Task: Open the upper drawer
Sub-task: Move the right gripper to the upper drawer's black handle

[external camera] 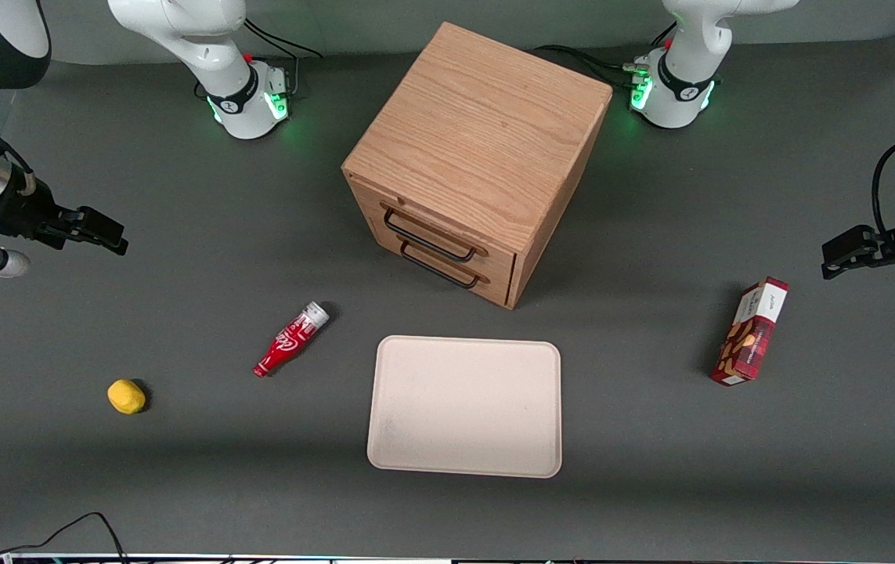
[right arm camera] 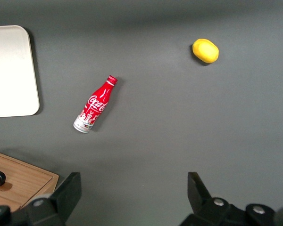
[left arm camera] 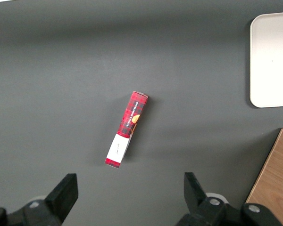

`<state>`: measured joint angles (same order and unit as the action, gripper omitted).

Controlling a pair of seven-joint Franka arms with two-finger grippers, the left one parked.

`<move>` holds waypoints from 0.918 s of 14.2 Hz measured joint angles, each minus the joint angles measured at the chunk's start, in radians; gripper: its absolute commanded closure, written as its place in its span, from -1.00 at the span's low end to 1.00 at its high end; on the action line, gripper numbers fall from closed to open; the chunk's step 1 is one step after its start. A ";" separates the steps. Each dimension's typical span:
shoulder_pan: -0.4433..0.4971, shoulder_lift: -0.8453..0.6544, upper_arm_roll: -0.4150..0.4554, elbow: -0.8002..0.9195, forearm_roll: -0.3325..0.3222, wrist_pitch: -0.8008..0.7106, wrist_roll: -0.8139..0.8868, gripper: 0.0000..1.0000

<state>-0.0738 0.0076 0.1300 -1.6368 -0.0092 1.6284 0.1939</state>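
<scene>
Oak upper drawer (external camera: pixel 433 229) shut, wire handle, my pincer (external camera: pixel 102 233) spread, hovering at the counter's (external camera: pixel 181 486) working-arm edge, holding nothing.

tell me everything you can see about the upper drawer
The upper drawer is the topmost of two in the light oak cube cabinet. Its front looks like oak and carries a long thin black wire handle. It sits shut, flush with the cabinet front, directly above the lower drawer. Nothing touches it. The gripper is open and hangs over the table toward the working arm's end, well apart from the drawer.
</scene>
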 measured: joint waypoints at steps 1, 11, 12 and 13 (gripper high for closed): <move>0.000 0.000 -0.001 0.000 0.000 -0.001 0.000 -1.00; 0.177 0.106 0.046 0.121 0.005 0.001 0.004 -1.00; 0.234 0.127 0.052 0.143 0.005 0.001 0.007 -1.00; 0.286 0.154 0.066 0.165 0.006 0.001 0.007 -1.00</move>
<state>0.2127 0.1620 0.1965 -1.4716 -0.0033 1.6297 0.2013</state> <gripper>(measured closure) 0.000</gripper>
